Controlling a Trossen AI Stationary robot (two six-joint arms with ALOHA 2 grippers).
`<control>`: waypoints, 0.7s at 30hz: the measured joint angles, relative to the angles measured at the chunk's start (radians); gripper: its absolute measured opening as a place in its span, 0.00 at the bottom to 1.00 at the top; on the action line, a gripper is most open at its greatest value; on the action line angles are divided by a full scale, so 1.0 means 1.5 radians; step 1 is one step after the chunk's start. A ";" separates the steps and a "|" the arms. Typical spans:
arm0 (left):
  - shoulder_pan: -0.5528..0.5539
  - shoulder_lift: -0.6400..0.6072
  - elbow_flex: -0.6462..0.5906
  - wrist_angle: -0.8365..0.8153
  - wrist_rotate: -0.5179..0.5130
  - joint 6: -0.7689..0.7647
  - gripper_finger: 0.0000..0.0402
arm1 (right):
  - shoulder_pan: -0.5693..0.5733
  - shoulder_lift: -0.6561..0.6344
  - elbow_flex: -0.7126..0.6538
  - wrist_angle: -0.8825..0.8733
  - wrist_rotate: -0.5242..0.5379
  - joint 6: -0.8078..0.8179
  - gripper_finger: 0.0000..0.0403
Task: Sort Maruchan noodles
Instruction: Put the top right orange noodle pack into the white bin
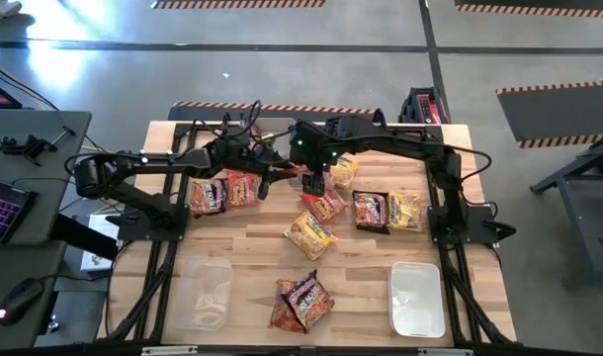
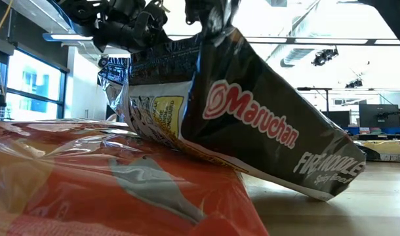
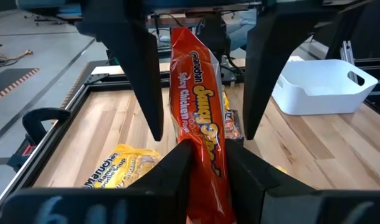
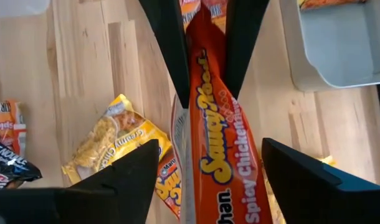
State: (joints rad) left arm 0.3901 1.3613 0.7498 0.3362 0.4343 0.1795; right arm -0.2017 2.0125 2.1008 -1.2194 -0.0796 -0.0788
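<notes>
Left gripper [image 3: 202,155] clamped on one end of red-orange Saucy Noodles packet [image 3: 199,118]; right gripper [image 4: 202,93] open around opposite end. Packet held aloft by left gripper, above table [image 1: 361,267] centre toward far edge, long axis running gripper to gripper. Handover judged under way; neither arm nearer. Loose noodle packets [image 1: 311,235] lie below. White bin [image 1: 417,297] near right corner, clear bin [image 1: 203,292] near left corner.

An orange Saucy packet [image 3: 199,143] stands upright, pinched at its lower part between the left gripper [image 3: 202,163] fingers [image 3: 171,167]. Two more dark fingers [image 3: 140,74], seemingly the other arm's, flank it higher up. A yellow packet [image 3: 118,165] lies on the desk [image 3: 314,143], well away from a white bin [image 3: 324,87].
</notes>
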 joint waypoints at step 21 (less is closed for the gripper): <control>0.000 0.000 0.000 0.000 0.000 -0.014 0.19 | 0.002 0.000 -0.005 -0.004 0.011 0.019 0.17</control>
State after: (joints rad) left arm 0.3901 1.3613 0.7498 0.3358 0.4346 0.1590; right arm -0.1986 2.0121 2.0930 -1.2262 -0.0635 -0.0497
